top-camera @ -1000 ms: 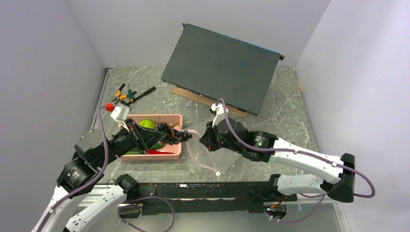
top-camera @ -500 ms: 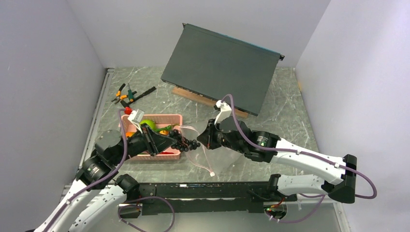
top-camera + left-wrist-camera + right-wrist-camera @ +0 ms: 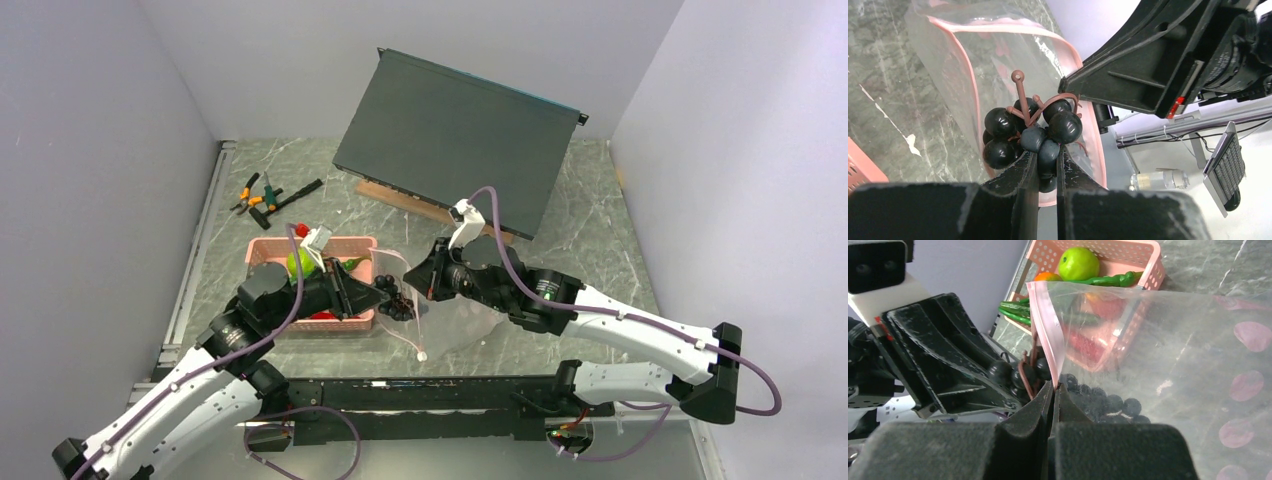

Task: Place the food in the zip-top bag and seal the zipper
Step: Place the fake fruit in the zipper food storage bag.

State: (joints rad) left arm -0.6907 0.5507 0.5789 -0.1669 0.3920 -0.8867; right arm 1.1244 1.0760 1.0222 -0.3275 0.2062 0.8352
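Your left pincer, clamped on the grapes, has moved from the basket to the bag mouth. Your right pincer pinches the zipper, holding it open. The drop looks next.

We are seeing a grape bunch of smooth, glossy dark plastic on a duller brown stem. The zip-top bag is showing as thin, clear, crinkly film catching glare, its zipper a matt pale-pink strip. The left gripper is looking matt, grainy black plastic; the basket, pink slotted plastic; the table, marbled grey-green stone with slight sheen.
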